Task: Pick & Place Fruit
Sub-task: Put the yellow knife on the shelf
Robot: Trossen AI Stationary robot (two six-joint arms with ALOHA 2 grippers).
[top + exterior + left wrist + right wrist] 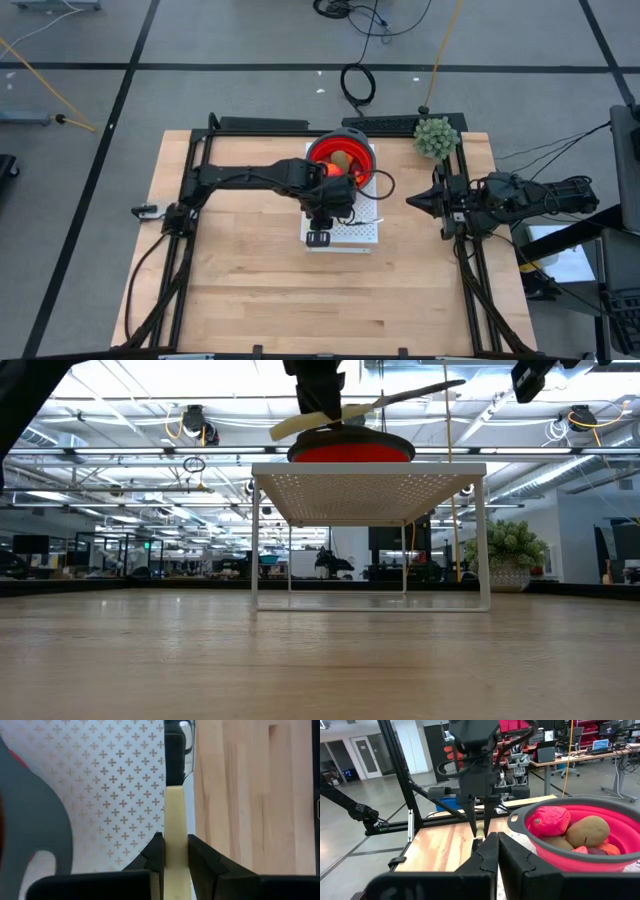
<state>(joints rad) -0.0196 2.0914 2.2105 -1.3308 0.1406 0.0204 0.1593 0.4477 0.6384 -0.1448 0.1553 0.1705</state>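
Over the white rack (345, 235): your left end effector (175, 851) is clamped on a pale knife handle (174, 830), not fruit.
Fruit (570, 834): piled in the red bowl (341, 157) on that rack.
Right end effector (496, 845): closed, empty, parked at the tabletop (250, 290) edge.

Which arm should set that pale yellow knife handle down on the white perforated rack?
Left. Its hand is shut on the pale yellow knife handle, right above the white perforated rack. The right hand is shut, empty, parked off to the side.
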